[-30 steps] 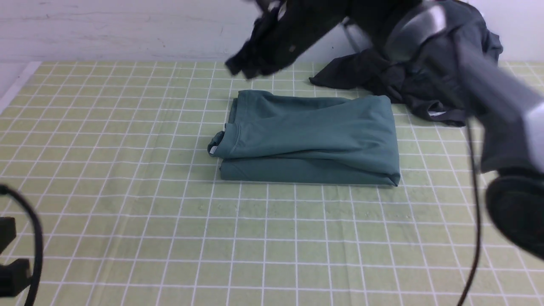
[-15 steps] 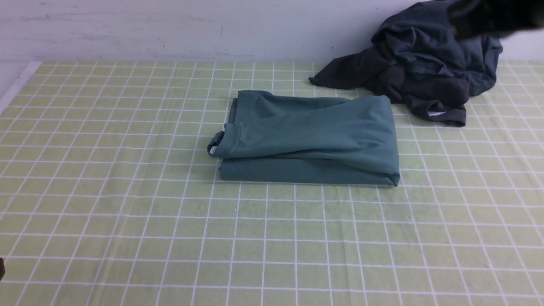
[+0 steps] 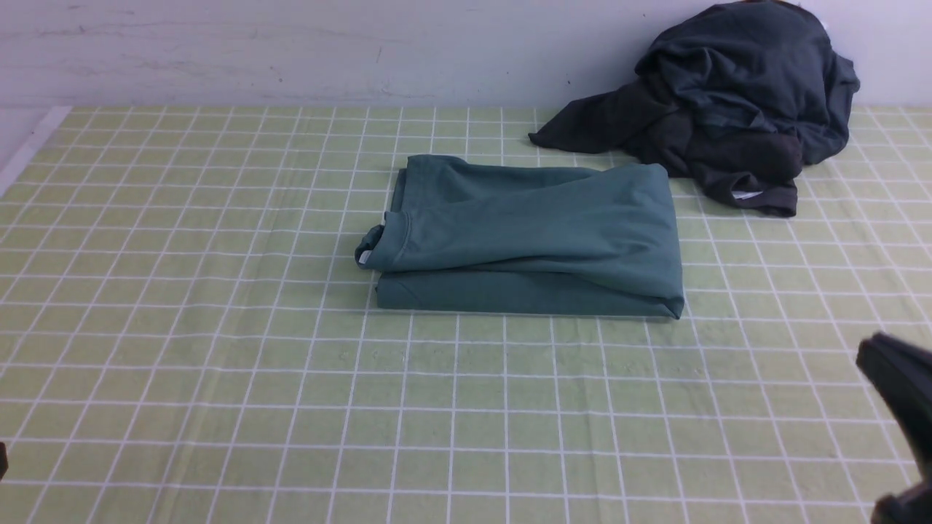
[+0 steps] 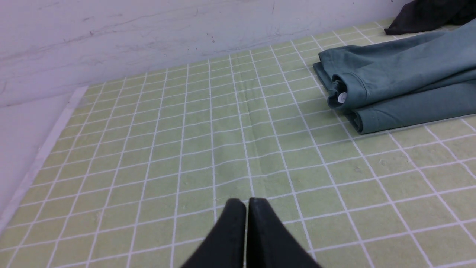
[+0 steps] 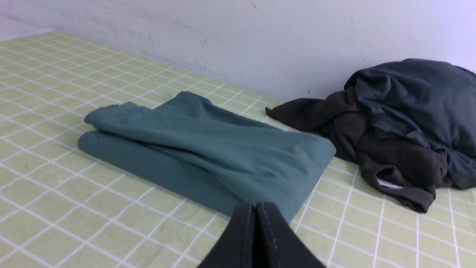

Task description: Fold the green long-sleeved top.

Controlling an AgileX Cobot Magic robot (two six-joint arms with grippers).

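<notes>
The green long-sleeved top (image 3: 531, 240) lies folded into a flat rectangle in the middle of the checked mat, with its ribbed neck and white label (image 3: 366, 256) at its left end. It also shows in the left wrist view (image 4: 401, 93) and the right wrist view (image 5: 208, 152). My left gripper (image 4: 246, 203) is shut and empty, held well above bare mat, well to the left of the top. My right gripper (image 5: 256, 206) is shut and empty, near the top's front right corner and apart from it. Part of the right arm (image 3: 899, 393) shows at the front view's lower right edge.
A heap of dark charcoal-grey clothes (image 3: 728, 124) lies at the back right against the white wall (image 3: 291, 51), just behind the top's right end. The mat's left edge (image 3: 29, 145) borders a white strip.
My right arm, which was over the back of the mat, has pulled away and now shows low at the front right. The green top has not moved.
</notes>
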